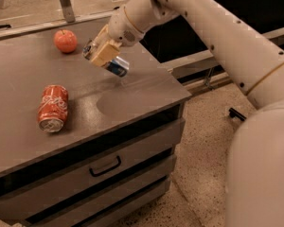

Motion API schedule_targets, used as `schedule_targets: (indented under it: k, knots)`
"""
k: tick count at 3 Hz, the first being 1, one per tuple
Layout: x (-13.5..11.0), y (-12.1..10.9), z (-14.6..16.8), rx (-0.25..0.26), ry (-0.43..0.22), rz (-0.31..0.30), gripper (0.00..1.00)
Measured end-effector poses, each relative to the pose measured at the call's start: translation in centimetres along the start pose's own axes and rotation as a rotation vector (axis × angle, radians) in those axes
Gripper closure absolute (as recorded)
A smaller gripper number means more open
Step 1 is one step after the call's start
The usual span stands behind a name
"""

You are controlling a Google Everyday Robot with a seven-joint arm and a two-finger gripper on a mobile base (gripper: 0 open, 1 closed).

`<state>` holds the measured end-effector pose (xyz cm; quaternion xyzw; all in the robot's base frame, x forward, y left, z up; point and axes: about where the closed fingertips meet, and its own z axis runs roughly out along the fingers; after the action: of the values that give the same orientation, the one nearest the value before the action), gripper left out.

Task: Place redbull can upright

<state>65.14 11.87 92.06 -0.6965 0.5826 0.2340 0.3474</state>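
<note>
The redbull can (pixel 114 65) is a slim silver and blue can, held tilted in the air above the grey table (pixel 132 93), its lower end down to the right. My gripper (pixel 103 55) is shut on the can's middle with tan fingers (pixel 102 54). It hangs over the table's right part, right of the apple and above and right of the red can. The can's upper end shows at the left of the fingers.
A red Coca-Cola can (pixel 52 108) lies on its side at the table's left front. A red apple (pixel 65 40) sits at the back left. The table's right edge drops to a speckled floor (pixel 203 141). Drawers (pixel 104 167) are below the front edge.
</note>
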Motion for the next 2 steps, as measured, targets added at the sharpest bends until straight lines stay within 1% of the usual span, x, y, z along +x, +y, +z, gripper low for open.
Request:
schedule_targets:
  k: [1,2]
  knots:
    - [0.4,0.7,0.1,0.057,-0.285,0.004,1.00]
    - [-2.1,-0.1,-2.6,0.145,-0.403,-0.016,1.00]
